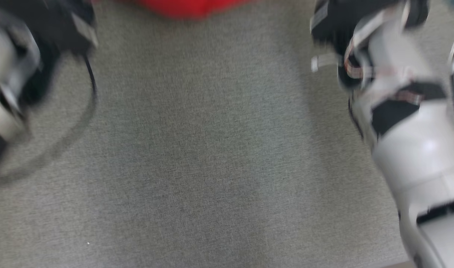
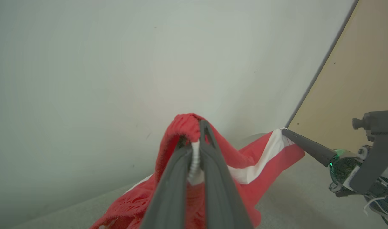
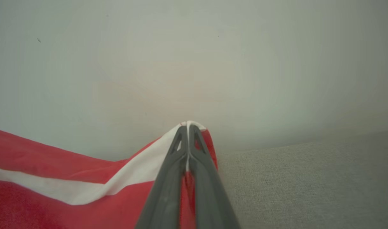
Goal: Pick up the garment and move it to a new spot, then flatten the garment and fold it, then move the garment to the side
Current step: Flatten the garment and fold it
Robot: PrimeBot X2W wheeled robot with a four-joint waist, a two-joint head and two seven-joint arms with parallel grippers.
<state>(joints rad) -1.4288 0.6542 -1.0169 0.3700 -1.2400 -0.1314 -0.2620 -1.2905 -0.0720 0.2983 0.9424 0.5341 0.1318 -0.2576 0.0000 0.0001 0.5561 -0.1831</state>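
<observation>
Left gripper (image 2: 196,133) clamped on red garment (image 2: 235,156) fold, right gripper (image 3: 187,128) clamped on its white-striped edge, grey surface (image 1: 212,149) beneath.

Head view blurred on the moving arms and garment. The garment (image 1: 189,7) was a red sliver cut off by the top edge. The left arm (image 1: 11,67) and right arm (image 1: 416,149) were indistinct and ran off the sides. In the wrist views the cloth ran past the bottom edges. Its pinched parts lay hidden between the closed fingers of the left gripper (image 2: 201,127) and right gripper (image 3: 188,127).
</observation>
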